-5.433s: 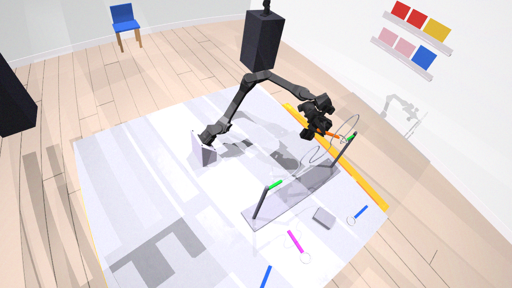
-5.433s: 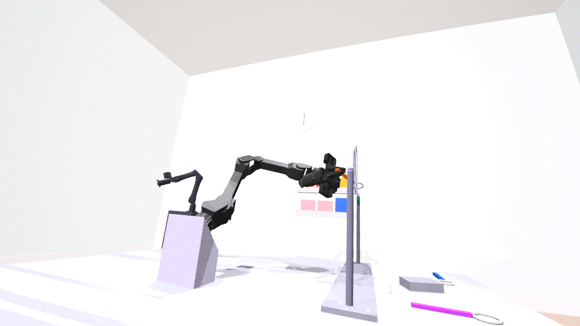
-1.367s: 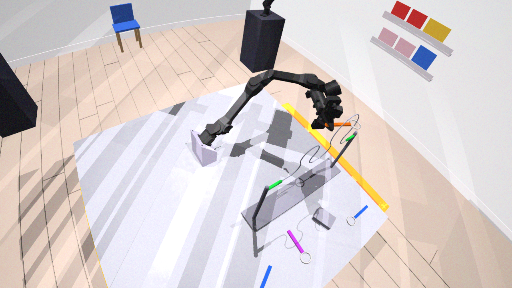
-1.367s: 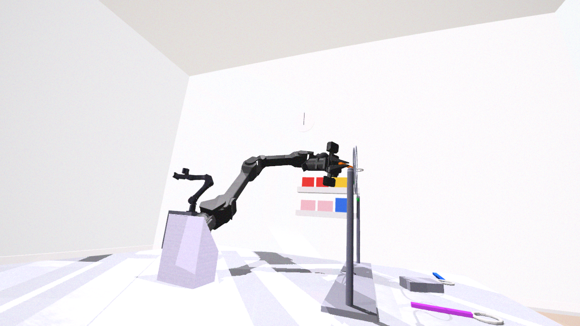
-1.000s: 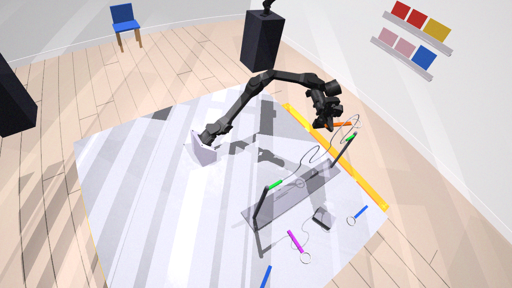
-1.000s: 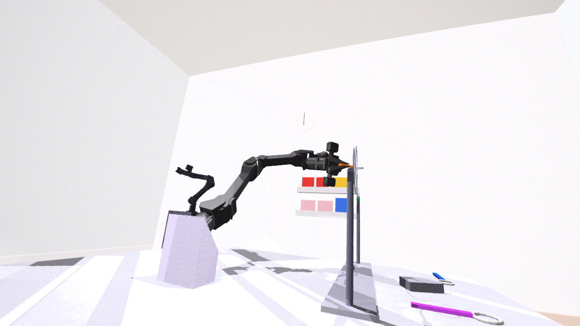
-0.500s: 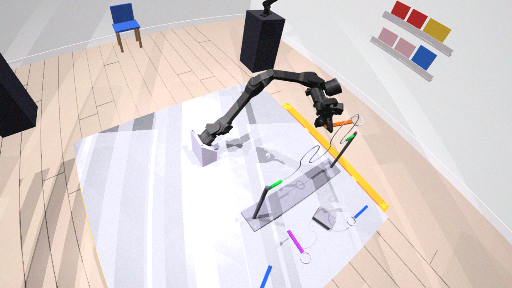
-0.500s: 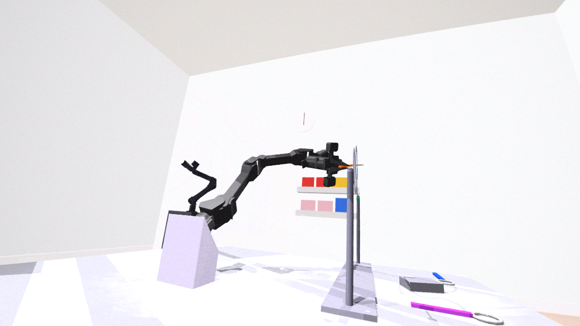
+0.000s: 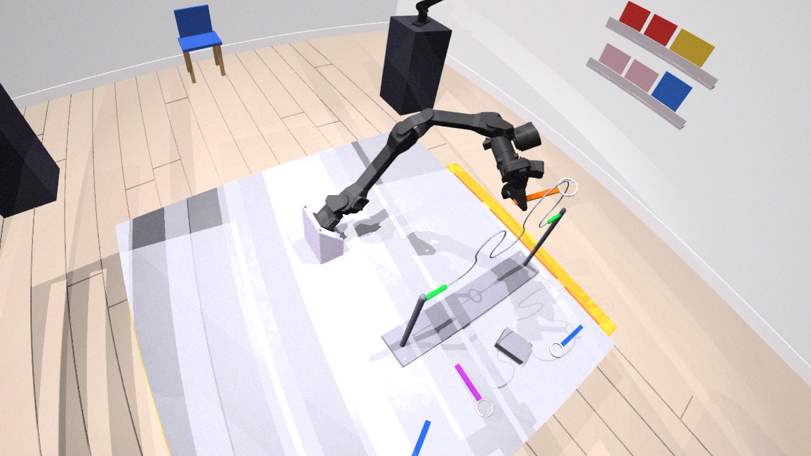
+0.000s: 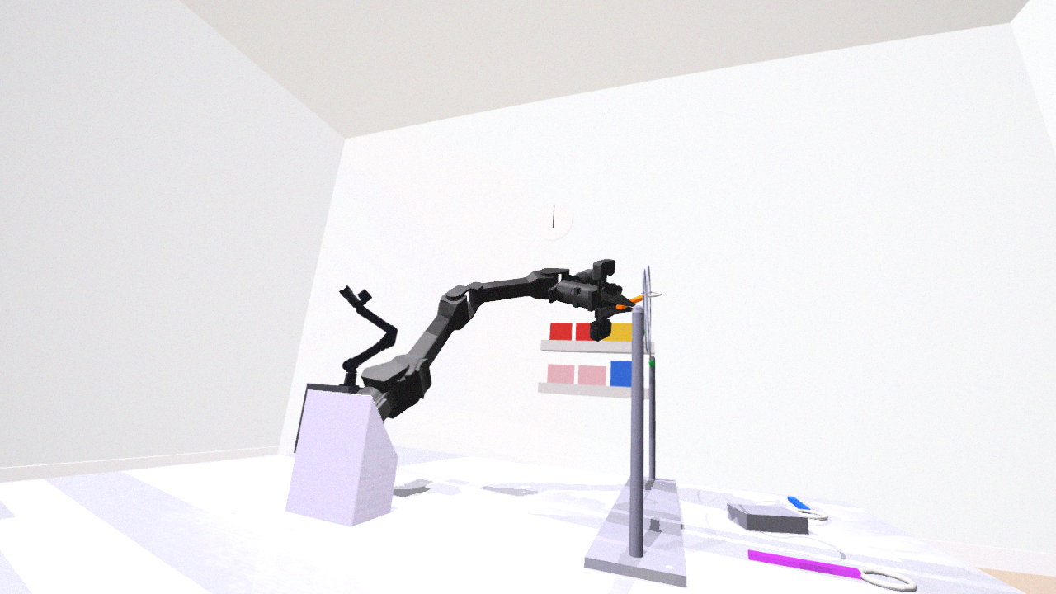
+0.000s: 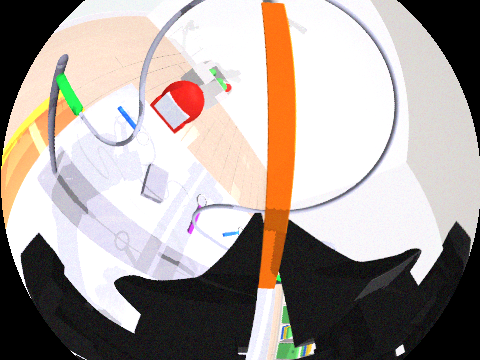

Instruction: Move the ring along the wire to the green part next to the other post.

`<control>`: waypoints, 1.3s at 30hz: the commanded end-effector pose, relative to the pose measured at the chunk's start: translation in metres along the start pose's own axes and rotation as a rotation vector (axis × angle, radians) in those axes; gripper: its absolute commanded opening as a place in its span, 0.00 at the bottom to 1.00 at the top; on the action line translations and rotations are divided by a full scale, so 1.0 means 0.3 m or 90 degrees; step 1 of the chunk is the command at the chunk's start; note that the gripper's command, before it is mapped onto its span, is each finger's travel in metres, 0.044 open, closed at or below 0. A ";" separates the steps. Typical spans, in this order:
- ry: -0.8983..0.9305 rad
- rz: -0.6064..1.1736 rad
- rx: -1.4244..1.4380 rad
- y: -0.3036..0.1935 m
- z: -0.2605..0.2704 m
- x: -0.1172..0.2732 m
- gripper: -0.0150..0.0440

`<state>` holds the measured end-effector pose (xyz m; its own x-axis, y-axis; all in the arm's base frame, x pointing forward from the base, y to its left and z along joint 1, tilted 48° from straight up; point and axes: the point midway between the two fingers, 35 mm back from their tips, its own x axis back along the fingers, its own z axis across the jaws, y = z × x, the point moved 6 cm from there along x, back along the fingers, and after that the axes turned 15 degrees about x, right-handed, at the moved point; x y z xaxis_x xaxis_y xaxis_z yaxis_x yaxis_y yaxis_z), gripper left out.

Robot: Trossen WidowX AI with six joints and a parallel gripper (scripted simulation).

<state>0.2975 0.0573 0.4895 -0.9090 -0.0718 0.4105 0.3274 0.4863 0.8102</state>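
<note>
My gripper (image 9: 520, 202) (image 10: 627, 304) (image 11: 266, 219) is shut on the orange handle (image 9: 541, 195) (image 11: 281, 110). The white ring (image 9: 576, 187) appears around the top of the wire's tall loop, near the far post (image 9: 543, 238) (image 10: 652, 428) (image 11: 52, 125). The ring lies beyond the wrist view's top edge. The grey wire (image 11: 395, 100) curves behind the handle in the wrist view; contact cannot be told. One green part (image 9: 554, 218) (image 11: 70, 95) is by the far post, below the ring. The other green part (image 9: 436, 292) is by the near post (image 9: 412, 320) (image 10: 637, 443).
A base plate (image 9: 396, 340) carries both posts. Beyond it lie a grey box (image 9: 513, 346) (image 10: 767, 518), a magenta handle (image 9: 467, 382) (image 10: 804, 564) with its ring, and a blue handle (image 9: 571, 335) with its ring. Another blue handle (image 9: 421, 437) is at the bottom edge.
</note>
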 end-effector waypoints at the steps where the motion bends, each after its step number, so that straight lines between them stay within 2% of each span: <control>1: 0.012 -0.007 -0.033 -0.003 -0.003 -0.002 0.00; 39: 0.129 -0.074 -0.304 -0.009 0.014 -0.012 0.00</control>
<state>0.2990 0.0607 0.4842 -0.8938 -0.2788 0.3512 0.3496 0.0574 0.9351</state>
